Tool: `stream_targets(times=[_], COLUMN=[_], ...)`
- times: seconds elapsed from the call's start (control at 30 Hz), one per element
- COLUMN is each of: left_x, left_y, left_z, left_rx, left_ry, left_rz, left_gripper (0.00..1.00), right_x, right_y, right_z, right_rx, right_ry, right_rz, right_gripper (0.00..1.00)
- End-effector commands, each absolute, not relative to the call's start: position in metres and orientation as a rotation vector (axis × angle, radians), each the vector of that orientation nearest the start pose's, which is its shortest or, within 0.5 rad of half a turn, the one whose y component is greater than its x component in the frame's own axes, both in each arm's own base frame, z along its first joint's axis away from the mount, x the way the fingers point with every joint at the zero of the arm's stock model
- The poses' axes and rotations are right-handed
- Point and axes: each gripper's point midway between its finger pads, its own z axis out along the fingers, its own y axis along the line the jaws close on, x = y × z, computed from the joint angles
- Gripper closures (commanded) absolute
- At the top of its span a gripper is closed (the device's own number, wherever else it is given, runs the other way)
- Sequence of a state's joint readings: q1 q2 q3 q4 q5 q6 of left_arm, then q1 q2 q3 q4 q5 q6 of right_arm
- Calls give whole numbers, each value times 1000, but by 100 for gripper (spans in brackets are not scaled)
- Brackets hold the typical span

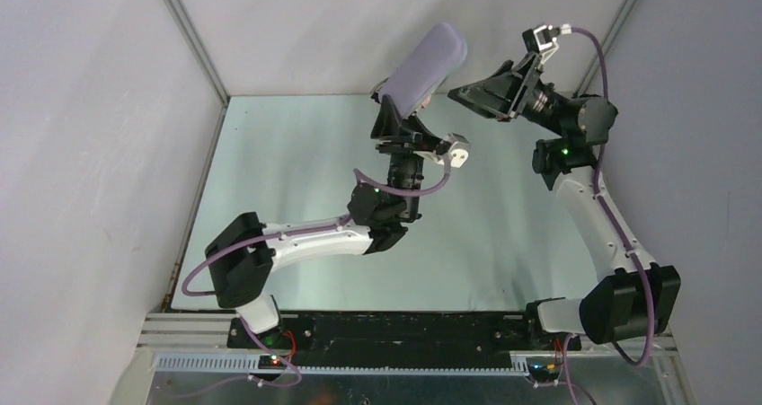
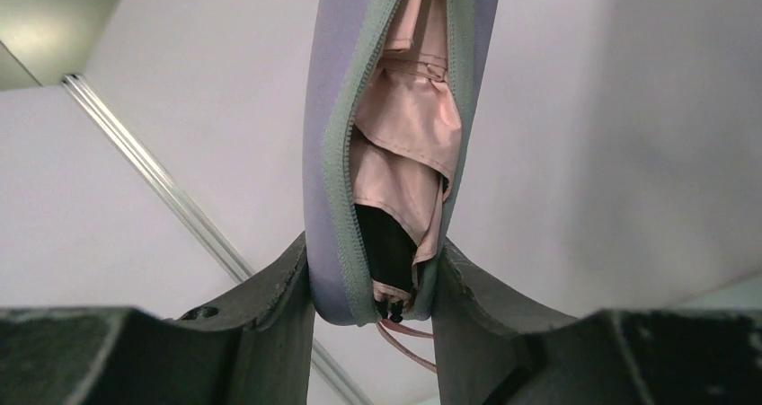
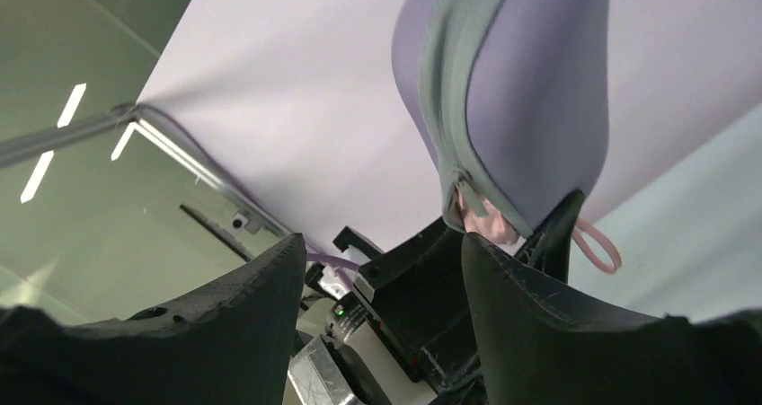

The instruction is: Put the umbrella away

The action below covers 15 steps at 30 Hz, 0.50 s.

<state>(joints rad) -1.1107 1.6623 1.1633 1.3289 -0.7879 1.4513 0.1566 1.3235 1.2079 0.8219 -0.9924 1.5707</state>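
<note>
One pale pink fabric umbrella [image 2: 404,145], mostly hidden inside one lilac zippered hard case [image 2: 325,109].
Your left claw [image 2: 373,284] clenches the case's lower end; right claw [image 3: 382,252] released just beside; case top cropped in wrist views.

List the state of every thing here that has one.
case, not zipped shut, held aloft
umbrella, folded, inside case
left tool, shut on case
right tool, open, empty
</note>
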Motion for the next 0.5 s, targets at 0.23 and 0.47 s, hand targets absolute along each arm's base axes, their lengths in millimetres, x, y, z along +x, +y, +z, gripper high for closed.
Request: stream_targets(times=[0.23,0.47], left_x=[260,256], left_y=[-267,-269], left_z=[521,528], left_rx=[309,319], left_ry=[642,618], left_rz=[557,598], left_gripper=[100,100], right_x=[244,242], right_y=[228,228], right_z=[529,518], right_rx=[-513,-513], right_ry=[1356,1380], right_rz=[2022,2035], right_gripper=[33,34])
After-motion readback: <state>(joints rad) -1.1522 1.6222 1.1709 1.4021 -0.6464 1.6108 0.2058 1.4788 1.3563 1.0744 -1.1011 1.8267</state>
